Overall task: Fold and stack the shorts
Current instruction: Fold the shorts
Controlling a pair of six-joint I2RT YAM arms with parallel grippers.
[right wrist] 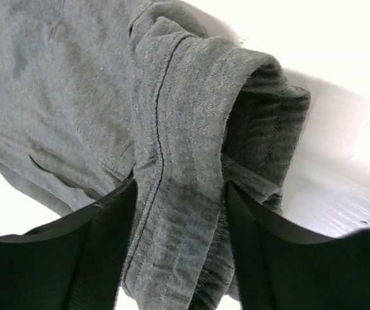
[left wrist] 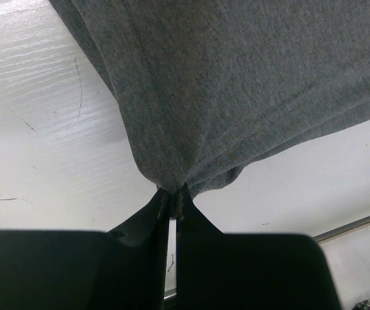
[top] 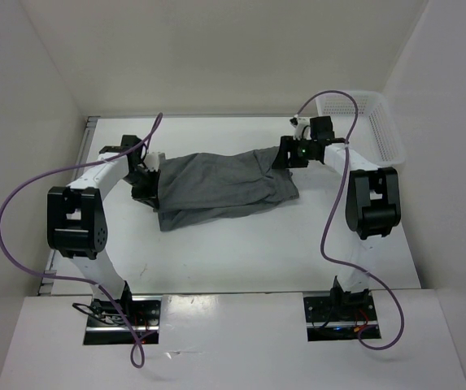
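Pinched a corner of the plain mid-grey soft fabric shorts (top: 224,183) tight in left gripper (left wrist: 172,192); closing on the bunched opposite end with right gripper (right wrist: 179,187); stretched between both above flat white table (top: 241,260).

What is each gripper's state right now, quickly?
Left gripper: closed, pinching the shorts.
Right gripper: closing on a thick bunch of the shorts.

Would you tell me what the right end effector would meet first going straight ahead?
The shorts: their bunched grey fold fills the right end effector, so it would likely push into that.
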